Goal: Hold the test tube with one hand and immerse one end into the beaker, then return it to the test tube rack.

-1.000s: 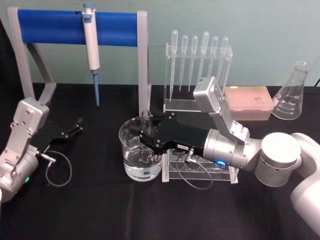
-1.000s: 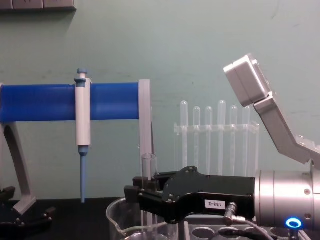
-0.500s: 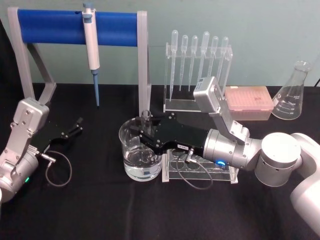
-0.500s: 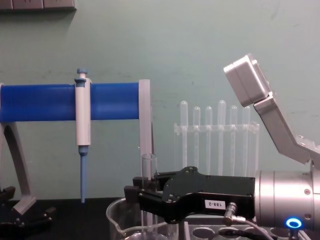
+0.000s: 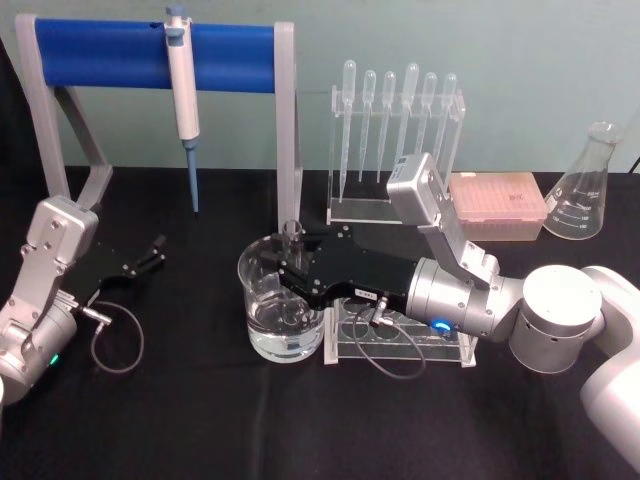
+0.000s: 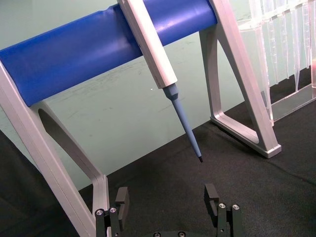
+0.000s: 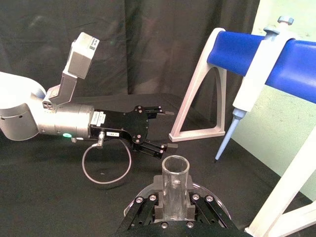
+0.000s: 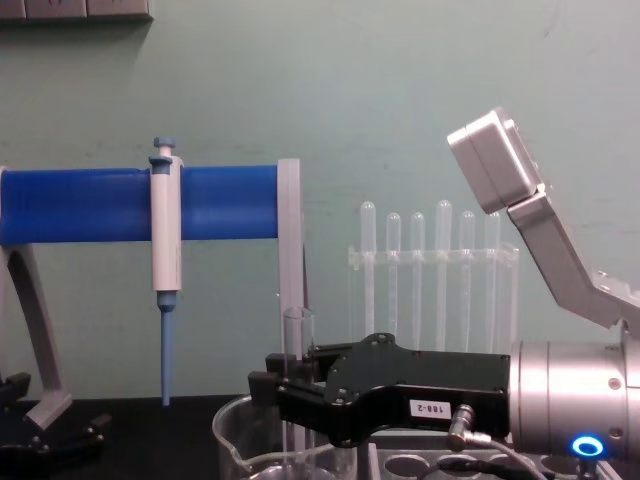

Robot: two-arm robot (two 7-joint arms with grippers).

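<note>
The right gripper is black and screw-studded with a white label; its silver wrist carries a blue ring light, a grey looped cable and a silver camera. The left gripper looks alike.

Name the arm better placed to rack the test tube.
Right: the right gripper holds the test tube upright in the beaker, beside the rack; the left gripper rests open, farther away.

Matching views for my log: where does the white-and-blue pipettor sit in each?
Head view: pipettor upper left, hanging on the blue bar.
Left wrist view: slanting off the bar, beyond the left gripper.
Right wrist view: on the bar, beyond the test tube.
Chest view: centre-left.
Shared landmark: the blue bar.
</note>
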